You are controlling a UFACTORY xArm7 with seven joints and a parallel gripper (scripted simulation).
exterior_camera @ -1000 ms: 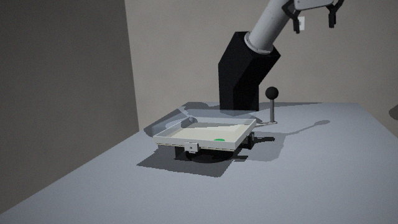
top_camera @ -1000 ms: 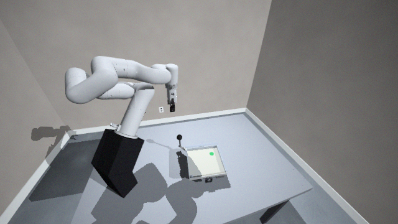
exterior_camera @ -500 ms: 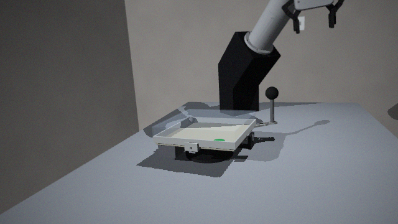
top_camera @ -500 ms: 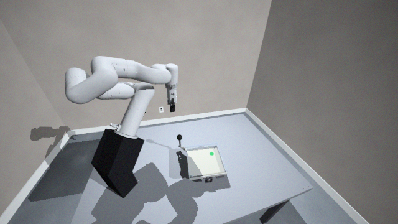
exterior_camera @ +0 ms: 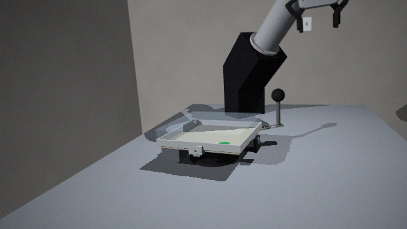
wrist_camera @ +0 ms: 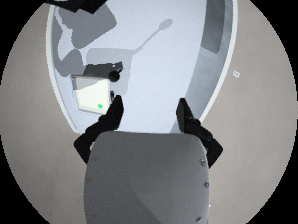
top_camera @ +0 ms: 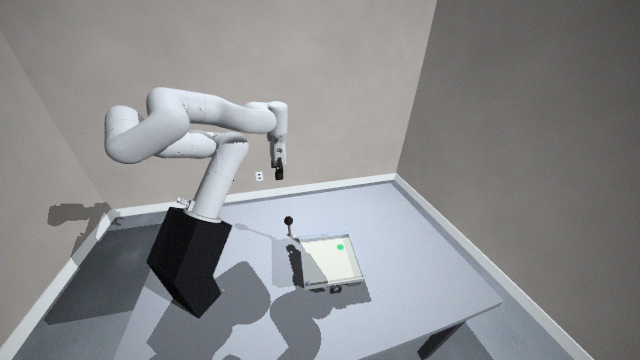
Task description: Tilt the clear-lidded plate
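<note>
The square plate (top_camera: pixel 330 262) with white walls and a clear lid sits on a dark pivot stand on the grey table. It also shows in the exterior view (exterior_camera: pixel 210 138) and in the wrist view (wrist_camera: pixel 93 95). A green printed spot (top_camera: pixel 340 246) lies near one corner of the plate (exterior_camera: pixel 224 143). A small steel ball (exterior_camera: pixel 195 121) rests in the plate's corner far from the spot. An upright lever with a black knob (top_camera: pixel 288 220) stands at another corner (exterior_camera: pixel 278 95). My gripper (top_camera: pixel 278 174) (exterior_camera: pixel 316 23) (wrist_camera: pixel 150 103) is open and empty, high above the table and well above the knob.
The arm's black base block (top_camera: pixel 187 260) stands on the table beside the plate. The table edge (top_camera: pixel 450 325) runs along the front right. Walls close in behind and to the right.
</note>
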